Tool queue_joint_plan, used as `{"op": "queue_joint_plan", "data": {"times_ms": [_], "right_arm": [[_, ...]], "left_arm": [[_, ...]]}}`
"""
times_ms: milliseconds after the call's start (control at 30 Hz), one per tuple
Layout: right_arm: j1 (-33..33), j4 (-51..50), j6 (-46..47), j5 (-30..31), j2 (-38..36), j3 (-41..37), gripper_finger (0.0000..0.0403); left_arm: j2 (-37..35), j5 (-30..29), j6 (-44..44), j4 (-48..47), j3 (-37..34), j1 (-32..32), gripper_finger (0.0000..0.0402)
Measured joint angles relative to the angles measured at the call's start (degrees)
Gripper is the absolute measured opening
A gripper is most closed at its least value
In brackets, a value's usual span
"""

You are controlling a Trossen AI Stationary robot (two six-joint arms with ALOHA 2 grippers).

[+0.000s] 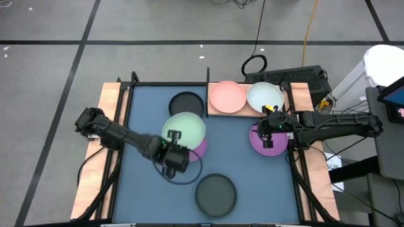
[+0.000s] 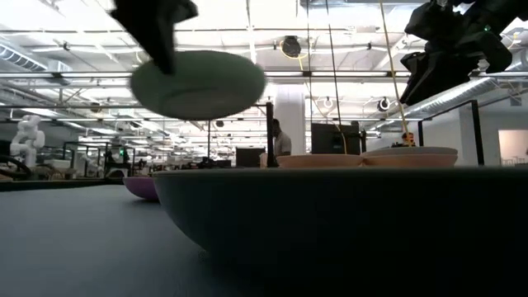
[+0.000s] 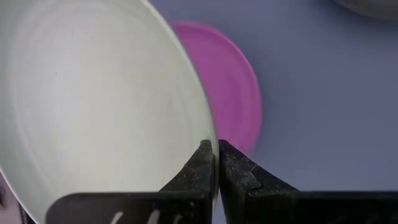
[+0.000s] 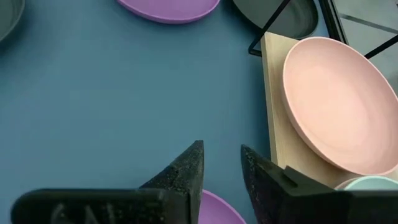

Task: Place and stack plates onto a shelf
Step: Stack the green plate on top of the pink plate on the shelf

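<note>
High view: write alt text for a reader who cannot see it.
Seen from above, the left gripper holds a pale green plate over the blue mat. The right gripper hovers open above a purple plate. A pink plate and another green one sit on the wooden shelf.

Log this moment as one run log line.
left gripper: shut on pale green plate, lifted | right gripper: open, empty, over purple plate | shelf: three plates
</note>
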Motion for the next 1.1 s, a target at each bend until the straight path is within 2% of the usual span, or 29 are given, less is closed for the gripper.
{"op": "queue_joint_plan", "data": {"times_ms": [200, 467, 700, 900, 1100], "right_arm": [[0.01, -0.14, 0.02, -0.02, -0.99, 0.01, 0.0070], [0.01, -0.15, 0.07, -0.04, -2.84, 0.02, 0.0063], [0.00, -0.17, 0.27, -0.07, -3.26, 0.02, 0.0063], [0.00, -0.17, 0.51, -0.13, -3.26, 0.02, 0.0063], [0.02, -0.66, 2.00, -3.59, -3.26, 0.02, 0.0063]], "left_arm": [[0.00, -0.03, 12.70, 8.08, 0.00, 5.35, 0.0009], [0.00, 0.43, 26.57, 14.92, 0.00, 9.79, 0.0009], [0.00, 0.69, 37.18, 20.80, 0.00, 11.52, 0.0009], [0.00, 0.84, 46.22, 30.05, 0.00, 12.30, 0.0009], [0.00, 4.09, 51.25, 38.38, 0.00, 13.98, 0.0009]]}}
